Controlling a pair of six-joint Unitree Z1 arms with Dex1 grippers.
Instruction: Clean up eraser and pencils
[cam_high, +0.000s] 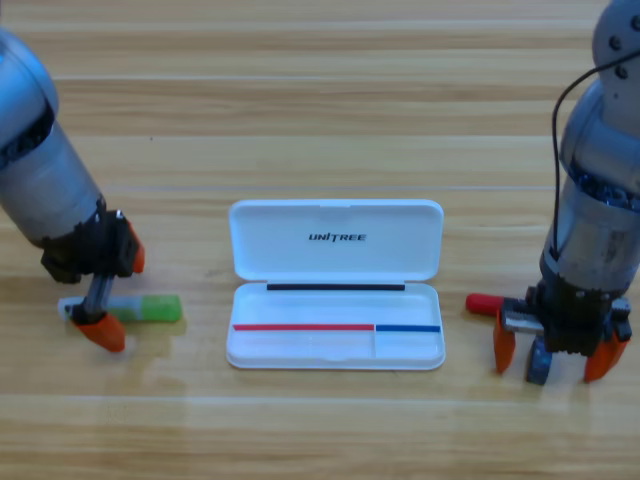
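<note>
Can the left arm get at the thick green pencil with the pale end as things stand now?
Probably yes. The left gripper is already down over the pale end of the thick green pencil, which lies flat on the wooden table, apart from the open white hinged case; nothing stands between them.

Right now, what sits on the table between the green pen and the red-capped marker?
In the high view, the open white case lies between the green pen and the marker.

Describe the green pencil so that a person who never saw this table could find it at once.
Start at the open white case in the middle of the wooden table and look to its left. There the left gripper is down on a thick green pencil lying flat. It is the only green thing; the red-capped marker and dark eraser lie right of the case, under the right gripper.
</note>
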